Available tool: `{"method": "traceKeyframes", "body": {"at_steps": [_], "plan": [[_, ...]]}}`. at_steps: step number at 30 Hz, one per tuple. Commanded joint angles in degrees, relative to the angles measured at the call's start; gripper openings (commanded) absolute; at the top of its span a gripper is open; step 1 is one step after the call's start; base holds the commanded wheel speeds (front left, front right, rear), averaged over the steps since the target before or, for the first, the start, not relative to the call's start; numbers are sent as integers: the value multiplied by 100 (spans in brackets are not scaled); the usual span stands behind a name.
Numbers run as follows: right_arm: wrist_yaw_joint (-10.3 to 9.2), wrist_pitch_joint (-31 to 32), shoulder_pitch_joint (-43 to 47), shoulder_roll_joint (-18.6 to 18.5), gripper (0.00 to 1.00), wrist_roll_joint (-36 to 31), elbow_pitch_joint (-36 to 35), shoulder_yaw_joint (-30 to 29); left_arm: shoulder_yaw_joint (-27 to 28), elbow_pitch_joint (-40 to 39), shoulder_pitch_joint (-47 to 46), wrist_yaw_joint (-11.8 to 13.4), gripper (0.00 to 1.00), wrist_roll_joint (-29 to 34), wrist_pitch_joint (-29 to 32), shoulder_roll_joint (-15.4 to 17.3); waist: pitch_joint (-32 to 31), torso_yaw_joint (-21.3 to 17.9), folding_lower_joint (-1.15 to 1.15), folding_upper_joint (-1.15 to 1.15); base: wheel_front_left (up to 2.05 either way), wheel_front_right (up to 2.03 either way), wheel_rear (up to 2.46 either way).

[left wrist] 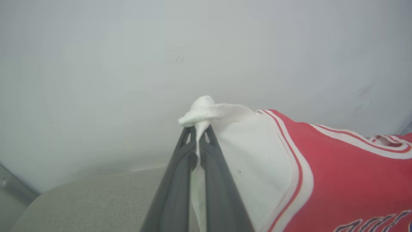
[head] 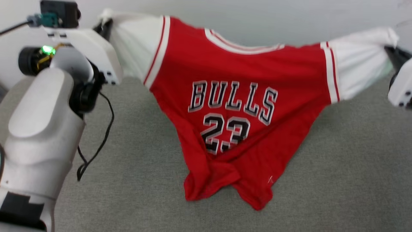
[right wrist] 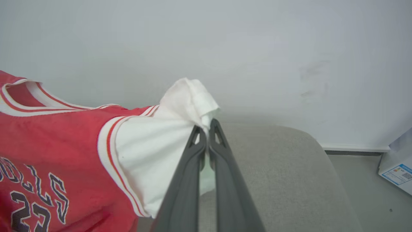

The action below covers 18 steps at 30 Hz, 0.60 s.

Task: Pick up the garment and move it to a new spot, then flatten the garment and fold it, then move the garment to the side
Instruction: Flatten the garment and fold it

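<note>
Left claw: the left gripper has its fingers pressed together, pinching the bunched tip of the left sleeve.
Right claw: same deal, the right gripper is clamped tight on the tip of the right sleeve.
Count: two claws, one garment, two white sleeves, one box, one black cable.
Garment: the garment is strung between the claws. Its red body sags below them, BULLS and 23 face the head camera, and the crumpled bottom hem is down on the grey padded surface.
Edges: the surface rounds off just outside each claw. Floor and the box sit past the right one. The pale wall is behind both.
Room: open grey surface on both sides of the hem. The cable dangles under the left arm.
</note>
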Motion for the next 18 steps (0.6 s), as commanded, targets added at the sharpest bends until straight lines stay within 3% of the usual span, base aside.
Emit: {"method": "traceKeyframes", "body": {"at_steps": [1, 10, 18], "plan": [[-4, -93, -335, -52, 0, 11, 101, 47, 21, 97, -265, 56, 0, 106, -156, -14, 130, -58, 0, 0, 0, 0, 0], [-4, -911, -2519, -8, 0, -76, 861, 485, 47, 612, -1971, 82, 0, 740, -1138, 144, 1079, -334, 0, 0, 0, 0, 0], [-4, -1943, -4258, 70, 0, -395, 1380, 763, 302, 696, -3264, -17, 0, 863, -1764, 393, 1921, -491, 0, 0, 0, 0, 0]]}}
